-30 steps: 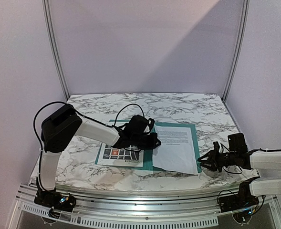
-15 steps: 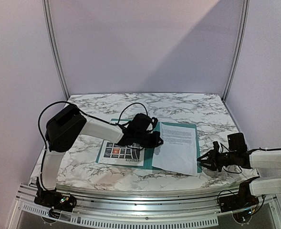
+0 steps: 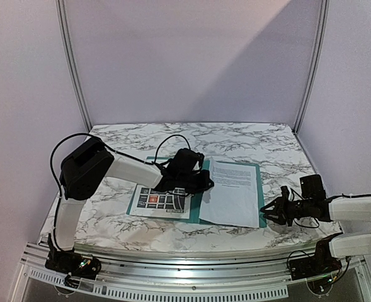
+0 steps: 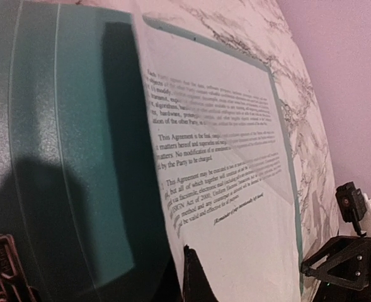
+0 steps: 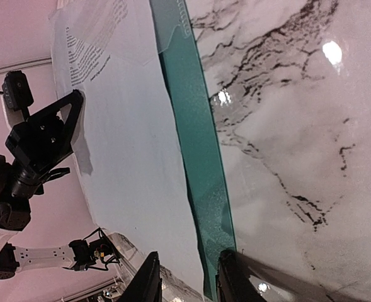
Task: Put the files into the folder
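The teal folder (image 3: pixel 198 201) lies open on the marble table. The white text sheet (image 3: pixel 232 192) lies on its right half, with its left edge lifted. My left gripper (image 3: pixel 204 182) is shut on that left edge; in the left wrist view one dark fingertip (image 4: pixel 194 277) pinches the sheet (image 4: pixel 235 189) above the folder (image 4: pixel 78 126). The map sheet (image 3: pixel 160 202) lies on the folder's left part, under my left arm. My right gripper (image 3: pixel 270 212) is open at the folder's near right corner; in the right wrist view its fingers (image 5: pixel 148 283) straddle the folder's edge (image 5: pixel 198 157).
The table's near edge (image 3: pixel 191 240) runs just below the sheets. Bare marble (image 3: pixel 235 135) lies behind the folder and to its right (image 5: pixel 298 126). Frame posts stand at the back corners. My left gripper also shows in the right wrist view (image 5: pixel 43 138).
The white sheet has shifted a little back and left, so the folder's teal right strip now shows beside it. My left gripper moved slightly with it. The right arm has not moved.
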Robot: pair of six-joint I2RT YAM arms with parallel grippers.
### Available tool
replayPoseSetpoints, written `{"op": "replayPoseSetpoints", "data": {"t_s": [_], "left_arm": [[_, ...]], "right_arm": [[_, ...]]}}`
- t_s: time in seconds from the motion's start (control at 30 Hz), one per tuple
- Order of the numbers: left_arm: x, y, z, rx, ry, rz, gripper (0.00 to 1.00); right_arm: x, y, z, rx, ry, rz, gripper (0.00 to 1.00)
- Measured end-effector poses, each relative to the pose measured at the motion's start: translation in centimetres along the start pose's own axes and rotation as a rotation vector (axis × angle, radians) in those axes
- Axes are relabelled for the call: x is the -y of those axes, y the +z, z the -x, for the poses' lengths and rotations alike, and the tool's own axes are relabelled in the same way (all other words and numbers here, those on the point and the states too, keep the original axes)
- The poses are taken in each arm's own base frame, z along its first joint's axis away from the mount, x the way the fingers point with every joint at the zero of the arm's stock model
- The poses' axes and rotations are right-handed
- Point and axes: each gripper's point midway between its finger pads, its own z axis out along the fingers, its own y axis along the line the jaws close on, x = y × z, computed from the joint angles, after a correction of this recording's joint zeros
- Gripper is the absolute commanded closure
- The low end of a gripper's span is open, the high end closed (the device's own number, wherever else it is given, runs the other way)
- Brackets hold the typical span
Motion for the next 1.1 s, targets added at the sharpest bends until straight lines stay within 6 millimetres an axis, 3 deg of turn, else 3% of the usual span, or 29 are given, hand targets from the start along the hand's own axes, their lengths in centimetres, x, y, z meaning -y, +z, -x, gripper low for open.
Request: {"op": "replayPoseSetpoints", "data": {"t_s": [0.2,0.43,0.83,1.1], "left_arm": [[1.0,0.3,0.8,0.024,-0.030,-0.029,1.00],[2.5,2.4,1.6,0.016,0.023,-0.045,1.00],[1.4,2.4,0.2,-0.039,0.116,0.009,1.00],[2.1,2.3,1.0,-0.042,0.182,0.018,1.00]], "right_arm": [[0.0,0.1,0.1,0.001,-0.002,0.002,0.69],[-0.1,0.1,0.1,0.002,-0.003,0.004,0.70],[-0.1,0.1,0.1,0.001,-0.003,0.004,0.70],[-0.1,0.1,0.1,0.001,-0.003,0.005,0.69]]}}
